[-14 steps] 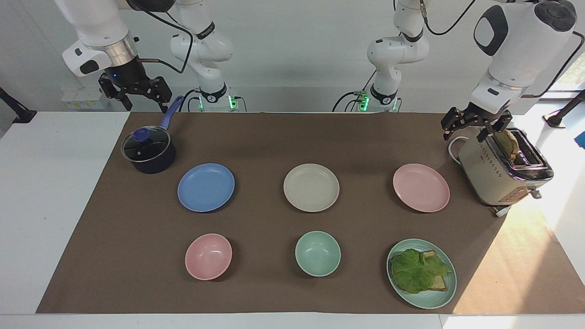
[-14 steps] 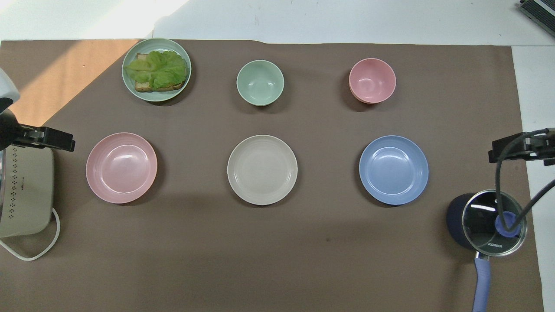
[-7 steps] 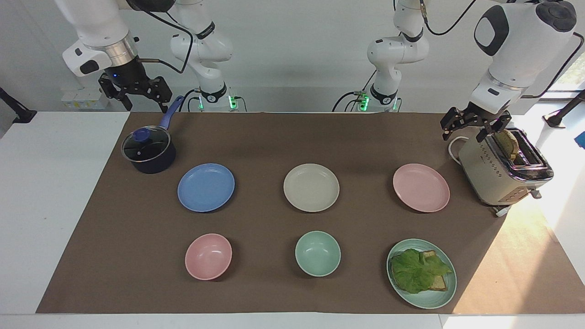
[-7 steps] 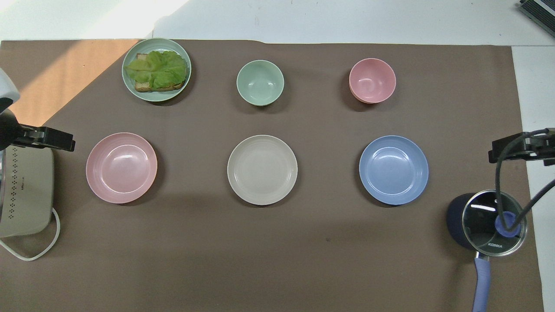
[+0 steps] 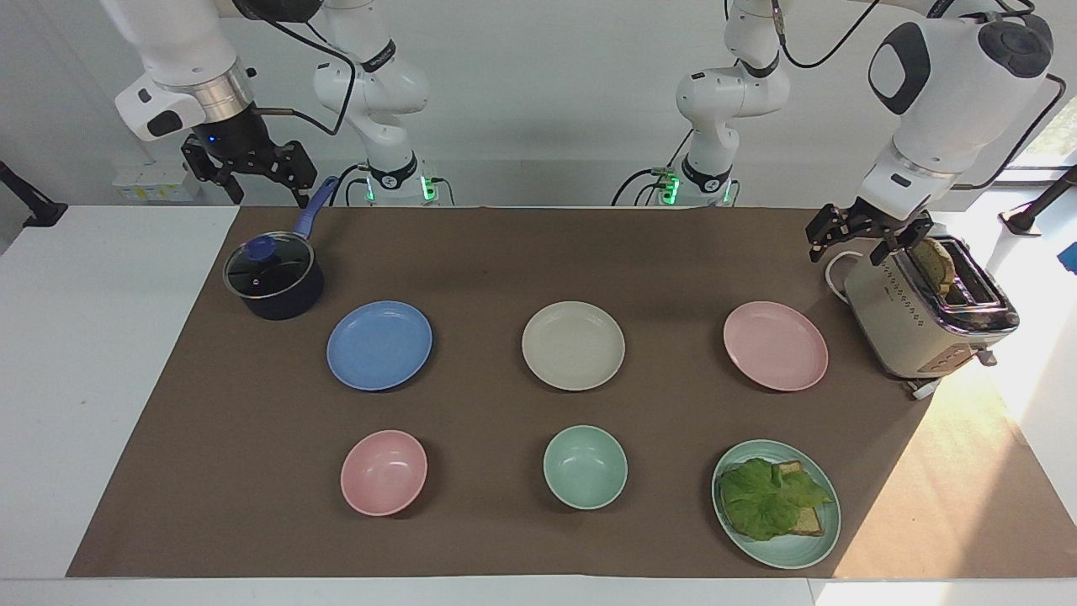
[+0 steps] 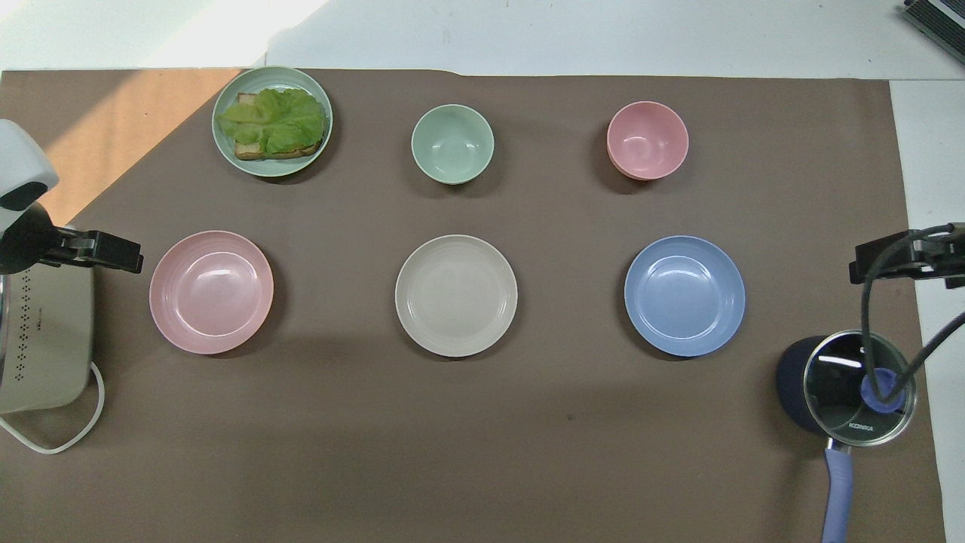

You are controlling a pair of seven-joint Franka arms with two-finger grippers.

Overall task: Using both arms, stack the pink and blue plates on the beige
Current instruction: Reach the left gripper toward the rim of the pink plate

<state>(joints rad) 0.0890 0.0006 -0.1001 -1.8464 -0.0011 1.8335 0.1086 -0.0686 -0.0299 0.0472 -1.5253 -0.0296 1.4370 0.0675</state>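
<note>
The pink plate point(image 5: 775, 345) point(image 6: 211, 292), the beige plate point(image 5: 573, 345) point(image 6: 456, 295) and the blue plate point(image 5: 379, 345) point(image 6: 684, 295) lie in one row on the brown mat, beige in the middle, each apart from the others. My left gripper point(image 5: 851, 251) point(image 6: 113, 253) hangs open and empty in the air over the toaster's edge, beside the pink plate. My right gripper point(image 5: 267, 195) point(image 6: 897, 260) is open and empty too, raised over the mat's edge by the pot, toward the right arm's end from the blue plate.
A lidded dark-blue pot point(image 5: 273, 279) stands beside the blue plate, a toaster point(image 5: 925, 316) with bread in it beside the pink plate. Farther from the robots stand a pink bowl point(image 5: 384, 472), a mint bowl point(image 5: 586, 466) and a mint plate point(image 5: 791, 551) with lettuce and toast.
My left gripper has shifted a little from the toaster toward the pink plate. The right arm and all plates have stayed still.
</note>
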